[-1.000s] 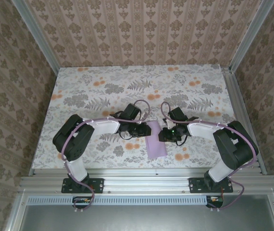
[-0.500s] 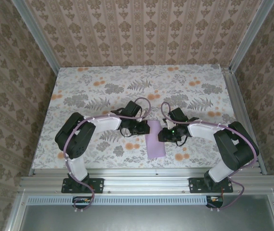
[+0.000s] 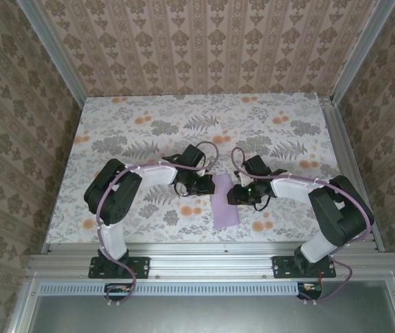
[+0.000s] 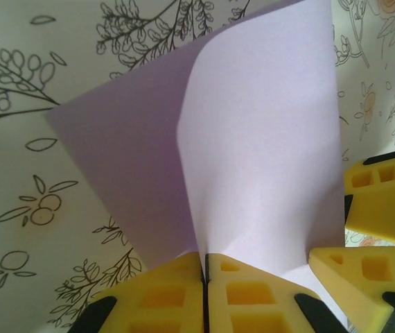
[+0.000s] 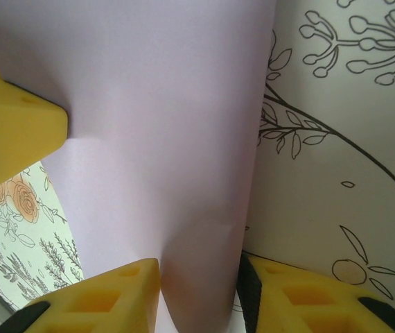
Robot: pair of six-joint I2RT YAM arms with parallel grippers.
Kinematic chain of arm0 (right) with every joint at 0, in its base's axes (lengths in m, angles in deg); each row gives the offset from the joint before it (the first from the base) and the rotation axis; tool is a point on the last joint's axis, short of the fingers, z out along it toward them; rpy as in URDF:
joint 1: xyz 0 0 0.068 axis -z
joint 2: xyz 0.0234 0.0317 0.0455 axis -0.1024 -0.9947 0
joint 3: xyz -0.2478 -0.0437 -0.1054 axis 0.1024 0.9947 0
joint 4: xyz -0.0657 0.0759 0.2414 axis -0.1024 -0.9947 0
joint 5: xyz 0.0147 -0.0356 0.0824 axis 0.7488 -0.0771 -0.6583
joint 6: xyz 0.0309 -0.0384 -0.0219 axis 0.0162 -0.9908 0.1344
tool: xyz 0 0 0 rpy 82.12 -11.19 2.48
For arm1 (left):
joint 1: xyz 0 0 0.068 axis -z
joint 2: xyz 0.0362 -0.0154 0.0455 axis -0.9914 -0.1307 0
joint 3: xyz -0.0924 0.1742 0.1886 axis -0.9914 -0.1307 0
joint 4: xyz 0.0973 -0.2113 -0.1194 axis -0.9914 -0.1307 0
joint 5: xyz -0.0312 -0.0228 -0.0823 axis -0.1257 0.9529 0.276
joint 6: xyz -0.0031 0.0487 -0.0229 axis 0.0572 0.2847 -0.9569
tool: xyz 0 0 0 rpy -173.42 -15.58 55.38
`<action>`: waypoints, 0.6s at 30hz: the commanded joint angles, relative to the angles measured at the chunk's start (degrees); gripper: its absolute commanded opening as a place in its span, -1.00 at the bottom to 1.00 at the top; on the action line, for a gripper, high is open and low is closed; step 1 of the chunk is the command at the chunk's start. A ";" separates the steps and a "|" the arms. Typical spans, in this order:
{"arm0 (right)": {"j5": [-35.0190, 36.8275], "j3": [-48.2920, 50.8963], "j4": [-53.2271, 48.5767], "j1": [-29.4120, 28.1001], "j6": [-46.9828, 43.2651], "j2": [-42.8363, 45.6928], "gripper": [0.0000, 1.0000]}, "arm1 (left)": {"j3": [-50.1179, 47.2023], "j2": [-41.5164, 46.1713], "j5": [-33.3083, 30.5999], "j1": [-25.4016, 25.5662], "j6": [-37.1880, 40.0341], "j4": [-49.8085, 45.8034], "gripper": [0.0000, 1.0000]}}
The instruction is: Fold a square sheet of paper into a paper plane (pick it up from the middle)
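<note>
The square sheet of paper (image 3: 224, 206), pale lilac, lies between the two arms near the table's front, its near half flat and its far part lifted and curled. In the left wrist view the sheet (image 4: 253, 139) rises in a curved flap. My left gripper (image 4: 204, 258) is shut on its edge, the yellow fingers (image 4: 163, 295) pressed together with the paper between them. My right gripper (image 5: 197, 267) is open, and a bulge of the sheet (image 5: 163, 139) stands between its fingers (image 5: 111, 295). From above, the left gripper (image 3: 205, 184) and right gripper (image 3: 236, 195) flank the sheet's far end.
The floral tabletop (image 3: 149, 132) stretches free behind and to both sides. The right gripper's yellow fingers (image 4: 384, 201) show close by in the left wrist view, and a left finger (image 5: 14, 132) shows in the right wrist view. Patterned walls enclose the table.
The left gripper has shut on the sheet's edge and its arm has shifted slightly right. The right gripper's jaws have spread a little wider around the paper.
</note>
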 commanded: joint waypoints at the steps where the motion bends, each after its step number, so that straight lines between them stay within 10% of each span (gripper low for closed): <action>1: 2.61 1.00 -2.23 0.20 -1.35 0.32 -0.20 | 1.57 -1.58 -0.69 -0.20 1.95 -2.05 -0.84; 18: 1.85 1.61 -0.59 0.20 -0.28 -0.02 -0.25 | 3.20 -4.43 -1.76 0.95 3.34 -3.95 -0.83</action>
